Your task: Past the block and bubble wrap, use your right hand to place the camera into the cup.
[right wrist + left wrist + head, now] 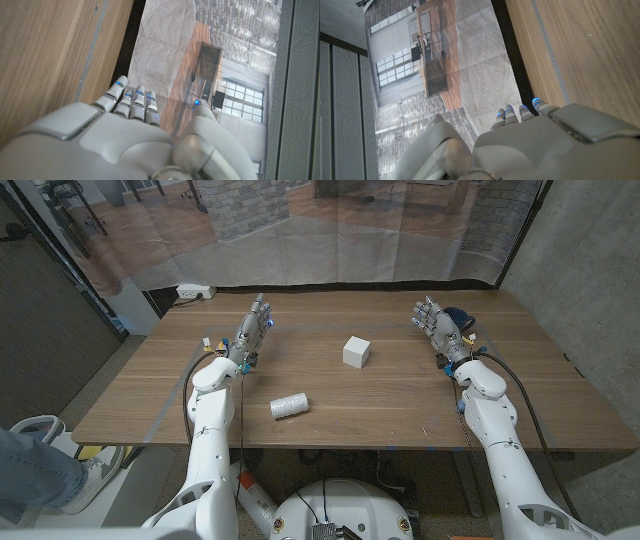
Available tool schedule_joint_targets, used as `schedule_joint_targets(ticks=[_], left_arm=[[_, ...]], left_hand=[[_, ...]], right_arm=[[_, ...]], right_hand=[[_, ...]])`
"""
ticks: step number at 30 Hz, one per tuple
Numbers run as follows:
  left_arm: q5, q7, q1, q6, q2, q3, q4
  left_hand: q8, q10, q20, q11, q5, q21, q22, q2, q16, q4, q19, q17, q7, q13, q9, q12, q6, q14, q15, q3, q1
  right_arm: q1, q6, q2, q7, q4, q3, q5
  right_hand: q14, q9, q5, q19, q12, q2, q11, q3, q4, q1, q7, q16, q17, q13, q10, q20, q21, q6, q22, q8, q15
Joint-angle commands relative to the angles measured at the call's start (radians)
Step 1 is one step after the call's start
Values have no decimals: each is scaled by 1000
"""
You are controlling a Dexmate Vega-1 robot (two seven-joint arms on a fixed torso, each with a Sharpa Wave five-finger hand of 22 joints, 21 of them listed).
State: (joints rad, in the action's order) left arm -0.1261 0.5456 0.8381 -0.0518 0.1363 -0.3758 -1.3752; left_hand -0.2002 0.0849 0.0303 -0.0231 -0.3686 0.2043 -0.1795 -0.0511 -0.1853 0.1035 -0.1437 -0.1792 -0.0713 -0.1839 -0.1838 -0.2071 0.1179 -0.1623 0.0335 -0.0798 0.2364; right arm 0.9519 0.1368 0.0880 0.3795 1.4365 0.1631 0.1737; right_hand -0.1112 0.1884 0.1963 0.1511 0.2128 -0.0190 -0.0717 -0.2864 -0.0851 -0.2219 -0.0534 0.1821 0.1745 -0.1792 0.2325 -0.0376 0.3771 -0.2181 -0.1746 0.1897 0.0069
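A white block (356, 351) stands near the middle of the wooden table (400, 410). A roll of bubble wrap (288, 407) lies closer to the front edge, left of the block. My right hand (438, 330) is raised at the far right, open, holding nothing. A dark blue object (463, 315) sits just behind it, partly hidden; I cannot tell what it is. My left hand (250, 330) is raised at the far left, open and holding nothing. The wrist views look over the palms of my left hand (530, 145) and right hand (115, 140) toward the table's far edge.
My arm's own wire connectors stick out beside my left wrist. A white power strip (192, 292) sits beyond the table's back left corner. A person's leg and shoe (35, 460) show at the lower left. A concrete wall (590, 290) runs along the right.
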Motion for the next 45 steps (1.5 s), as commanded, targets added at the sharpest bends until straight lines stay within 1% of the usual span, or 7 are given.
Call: schedule_joint_targets(ticks=[1, 21, 29, 39, 41, 43, 45], left_arm=[[-33, 27, -13, 5, 20, -19, 1], [-48, 32, -10, 11, 32, -21, -8], [-57, 32, -7, 23, 34, -14, -18], [-66, 33, -7, 36, 39, -2, -25], [-68, 29, -5, 36, 41, -2, -28], [-67, 22, 0, 33, 46, -4, -34], [-65, 21, 2, 34, 47, -6, -37]], left_hand=[[-2, 7, -1, -2, -2, 1, -1, 5, -5, 2, -5, -4, 1, -3, -3, -2, 6, -1, -1, 6, 10], [-1, 5, -3, 0, -3, 0, -1, 9, -5, 2, -5, -4, 2, -3, -4, -2, 7, 0, 1, 9, 13], [-1, 4, -4, -1, -3, 0, -1, 11, -4, 1, -6, -4, 3, -3, -4, -1, 6, 0, 0, 11, 15], [-1, 4, -6, 0, -3, -1, -2, 14, -4, 1, -6, -4, 3, -3, -4, -1, 4, 0, 1, 12, 17], [-1, 4, 1, -1, -3, 0, -2, 14, -4, 1, -4, -4, 3, -3, -3, -1, 3, 1, 2, 13, 18], [-3, -3, 18, -8, -3, 2, -1, 17, -5, 0, 3, -4, -2, -3, -3, -3, -5, 6, 6, 14, 20], [-5, -7, 20, -10, -3, 3, -1, 17, -6, 0, 4, -4, -3, -3, -3, -4, -9, 8, 6, 14, 21]], right_arm=[[24, 10, -14, 30, 43, 42, -20], [67, 20, -8, 72, 91, 84, -2], [81, 61, 19, 72, 95, 97, -38], [101, 93, 27, 75, 106, 120, -37], [101, 106, 31, 81, 102, 121, -37], [106, 111, 32, 86, 109, 125, -33], [109, 114, 32, 92, 113, 127, -26]], right_hand=[[-10, 2, 4, 9, 2, -2, 2, -2, -5, -17, 1, 9, 3, -5, 10, -35, -4, -9, -3, 8, 1], [-25, 2, 2, 21, 4, -2, 1, -3, -15, -30, 2, 11, 2, -5, 18, -32, -8, -15, -3, 9, 0], [-26, 2, 1, 22, 5, -1, 2, -2, -17, -33, 5, 11, 3, -5, 20, -32, -11, -17, -3, 10, 1], [-27, 2, 0, 23, 6, -2, 2, 0, -18, -34, 6, 11, 4, -5, 23, -31, -15, -19, -3, 10, 2], [-28, 2, -1, 23, 5, -2, 3, 0, -18, -34, 7, 11, 4, -5, 23, -31, -16, -19, -4, 10, 3], [-28, 2, -1, 23, 6, -2, 1, 0, -19, -35, 6, 11, 4, -5, 24, -30, -17, -20, -4, 10, 2], [-30, 2, -1, 25, 6, -2, 1, 1, -19, -35, 7, 11, 4, -5, 26, -31, -17, -20, -4, 10, 2]])
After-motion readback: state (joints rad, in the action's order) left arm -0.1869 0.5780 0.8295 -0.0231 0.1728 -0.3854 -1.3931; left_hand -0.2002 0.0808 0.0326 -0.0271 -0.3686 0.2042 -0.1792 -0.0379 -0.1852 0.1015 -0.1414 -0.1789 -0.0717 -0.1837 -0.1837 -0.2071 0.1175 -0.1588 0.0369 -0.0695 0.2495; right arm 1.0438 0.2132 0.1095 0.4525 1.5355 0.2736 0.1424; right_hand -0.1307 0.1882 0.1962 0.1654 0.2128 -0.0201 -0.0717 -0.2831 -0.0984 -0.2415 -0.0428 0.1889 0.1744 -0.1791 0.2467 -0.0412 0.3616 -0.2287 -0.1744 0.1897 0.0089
